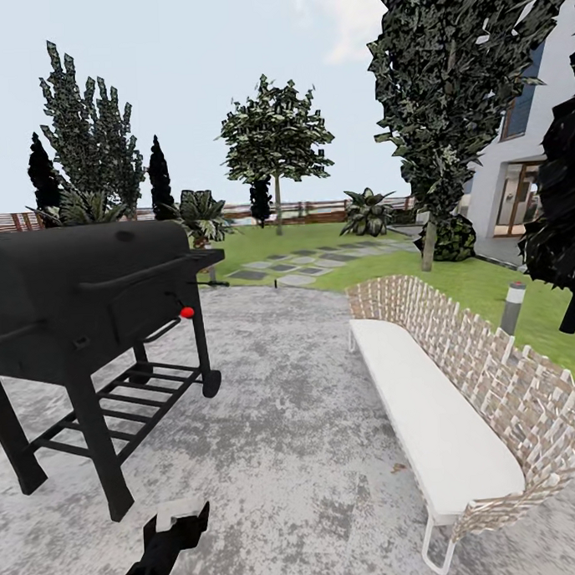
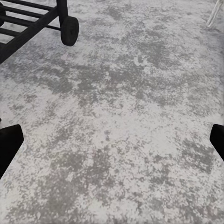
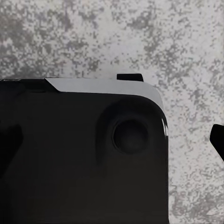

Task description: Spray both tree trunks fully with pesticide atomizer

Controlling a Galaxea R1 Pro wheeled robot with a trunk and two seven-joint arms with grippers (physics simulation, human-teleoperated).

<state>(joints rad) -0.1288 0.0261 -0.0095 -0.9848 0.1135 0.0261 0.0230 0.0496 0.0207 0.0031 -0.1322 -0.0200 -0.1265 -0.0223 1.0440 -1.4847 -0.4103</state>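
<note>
Head view: robot on the stone patio [image 1: 293, 421] beside the black grill [image 1: 87, 288]; trees [image 1: 274, 137] far beyond it. Left gripper [image 2: 112, 140] spread wide, empty; right gripper's state unclear. Nothing collected yet.

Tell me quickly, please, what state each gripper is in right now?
Left gripper: open, empty, above the patio.
Right gripper: open, holding nothing.

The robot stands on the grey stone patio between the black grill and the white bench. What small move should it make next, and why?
Probably roll forward along the patio, through the gap between the grill and the bench, toward the lawn. The left gripper is open over bare stone, and the atomizer is not visible yet; the grass and trees, such as the tree by the fence, lie ahead.
</note>
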